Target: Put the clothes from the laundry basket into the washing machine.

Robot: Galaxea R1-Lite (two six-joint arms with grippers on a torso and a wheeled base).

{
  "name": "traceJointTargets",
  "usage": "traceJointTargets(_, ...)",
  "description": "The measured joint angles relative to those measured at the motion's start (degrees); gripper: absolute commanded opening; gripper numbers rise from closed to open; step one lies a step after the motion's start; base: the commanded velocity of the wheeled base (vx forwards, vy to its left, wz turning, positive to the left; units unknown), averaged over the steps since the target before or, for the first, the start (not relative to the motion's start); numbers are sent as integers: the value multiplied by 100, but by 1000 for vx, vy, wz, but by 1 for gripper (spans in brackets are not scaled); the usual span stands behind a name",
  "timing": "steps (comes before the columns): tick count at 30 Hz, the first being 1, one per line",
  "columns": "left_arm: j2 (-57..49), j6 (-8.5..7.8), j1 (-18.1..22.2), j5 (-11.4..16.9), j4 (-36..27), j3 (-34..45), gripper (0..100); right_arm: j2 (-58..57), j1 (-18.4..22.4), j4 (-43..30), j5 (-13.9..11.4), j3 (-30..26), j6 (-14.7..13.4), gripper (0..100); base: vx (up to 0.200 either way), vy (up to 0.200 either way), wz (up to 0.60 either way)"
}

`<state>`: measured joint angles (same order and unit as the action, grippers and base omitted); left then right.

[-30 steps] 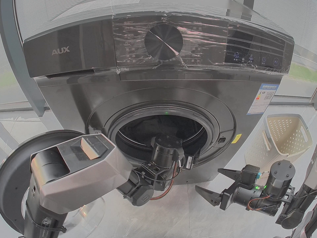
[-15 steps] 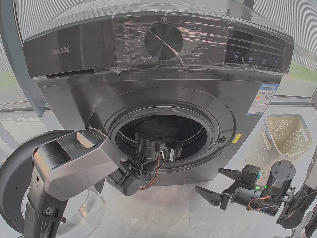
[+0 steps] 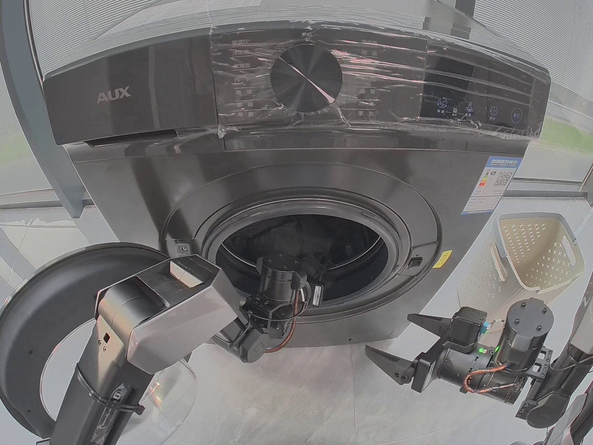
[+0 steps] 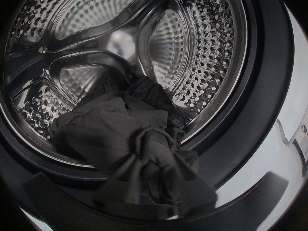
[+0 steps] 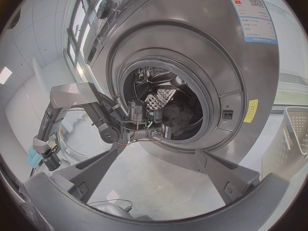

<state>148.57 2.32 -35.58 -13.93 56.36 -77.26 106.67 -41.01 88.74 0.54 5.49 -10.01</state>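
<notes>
One bundle of dark clothes is lodged at the washing machine drum mouth.
Emptied, it seems, the laundry basket is left aside; left gripper is partly open and closing at the cloth, right gripper held agape outside; a last push inward seems needed.

The left gripper pushes deeper into the round door opening of the grey metal front-loading washing machine. A crumpled dark cloth pile now lies inside that opening.
</notes>
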Motion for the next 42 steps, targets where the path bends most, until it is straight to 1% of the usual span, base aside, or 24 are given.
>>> traceJointTargets(7,216,-11,91,-24,-28,-471,0,0,-5,0,0,5,0,100,0,0,0)
traceJointTargets(13,361,-9,243,-130,-61,-1425,0,0,-6,0,0,11,-2,100,0,0,0)
traceJointTargets(24,868,-7,516,-421,-510,-3376,0,-2,6,2,-11,22,0,100,0,0,0)
traceJointTargets(29,1100,-11,645,-513,-660,-3663,0,2,9,0,-10,27,0,100,0,0,0)
traceJointTargets(30,1130,-13,646,-513,-657,-3685,100,5,9,2,-11,27,0,100,0,0,0)
traceJointTargets(34,1180,4,668,-514,-655,-3682,100,11,9,0,-10,32,0,100,0,0,0)
traceJointTargets(36,1165,24,662,-517,-657,-3550,100,11,11,0,-11,32,0,100,0,0,0)
traceJointTargets(42,859,46,557,-458,-778,-2711,100,11,20,0,-10,27,0,100,0,0,0)
